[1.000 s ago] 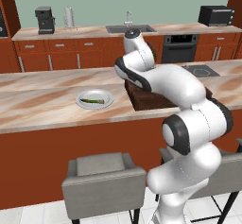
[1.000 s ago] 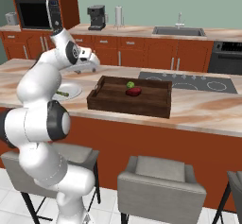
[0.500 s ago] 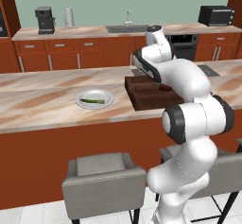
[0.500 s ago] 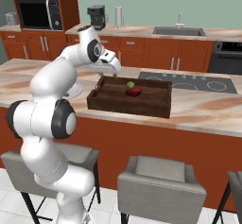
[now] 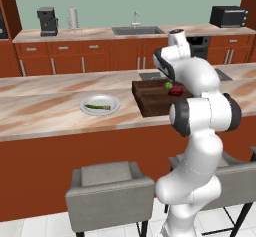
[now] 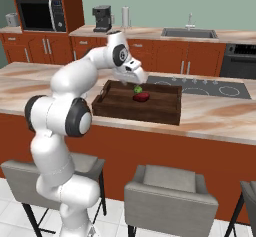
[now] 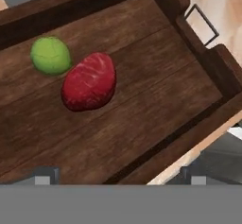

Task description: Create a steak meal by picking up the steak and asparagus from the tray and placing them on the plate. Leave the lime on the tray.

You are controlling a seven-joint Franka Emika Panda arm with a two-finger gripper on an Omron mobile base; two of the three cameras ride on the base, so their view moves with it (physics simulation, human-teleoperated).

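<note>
- Two items lie in the wooden tray (image 7: 189,72): we see the steak (image 7: 89,81) and the lime (image 7: 50,55) close beside each other, seemingly touching at their edges in the hand view.
- We find the asparagus (image 5: 98,107) lying on the round plate (image 5: 113,109), which sits on the marble worktop (image 5: 45,112) to the left of the tray in the left base view.
- We see the end effector (image 6: 139,80) hovering over the tray, above the steak and lime, touching neither.
- Its two fingertips (image 7: 43,176) stand far apart at the bottom of the hand view, so we read the jaws as wide and holding nothing.
</note>
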